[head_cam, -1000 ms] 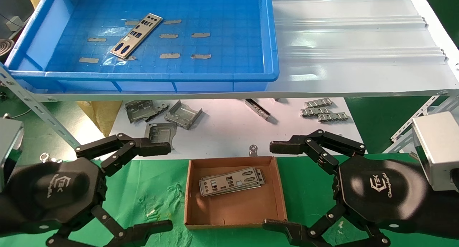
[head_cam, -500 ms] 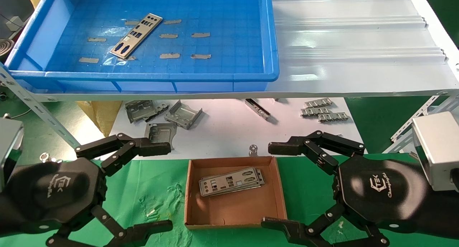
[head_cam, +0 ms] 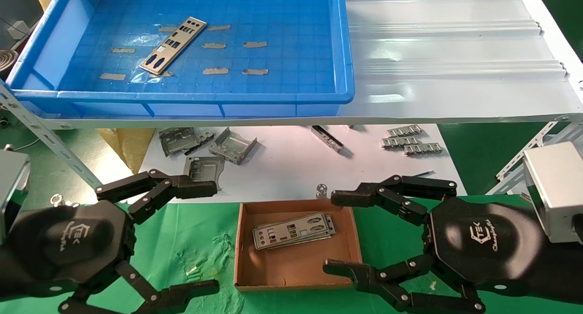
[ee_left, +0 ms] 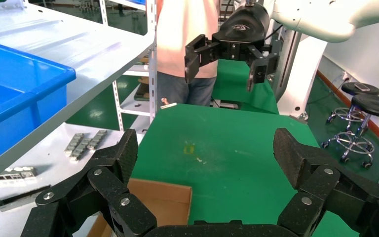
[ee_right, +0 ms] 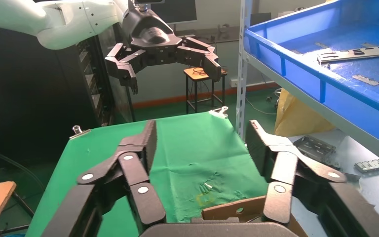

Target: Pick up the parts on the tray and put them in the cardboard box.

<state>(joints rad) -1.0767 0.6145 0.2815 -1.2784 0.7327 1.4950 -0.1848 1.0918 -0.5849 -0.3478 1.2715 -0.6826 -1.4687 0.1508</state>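
Where the green cloth (head_cam: 191, 241) covers the lower table, the cardboard box (head_cam: 298, 270) sits between the two grippers, with a stack of parts (head_cam: 294, 231) lying flat inside it toward its far wall. One further part (head_cam: 173, 45) lies flat and diagonal on the floor of the tray (head_cam: 182, 97), left of the tray's centre, among the tape strips (head_cam: 215, 70). The tray rests on the left portion of the white shelf (head_cam: 446, 54), above and beyond the box.

The left gripper (head_cam: 207, 236) hovers over the green cloth, left of the box, fingers spread wide, empty. The right gripper (head_cam: 337, 232) hovers at the box's right wall, fingers partly closed and closing, empty; its far fingertip is over the box's far right corner and its near fingertip is over the near right corner.

On the white sheet (head_cam: 282, 163) beneath the shelf lie bent grey brackets (head_cam: 232, 145) to the left and comb-like strips (head_cam: 412, 143) to the right, apart from the box.
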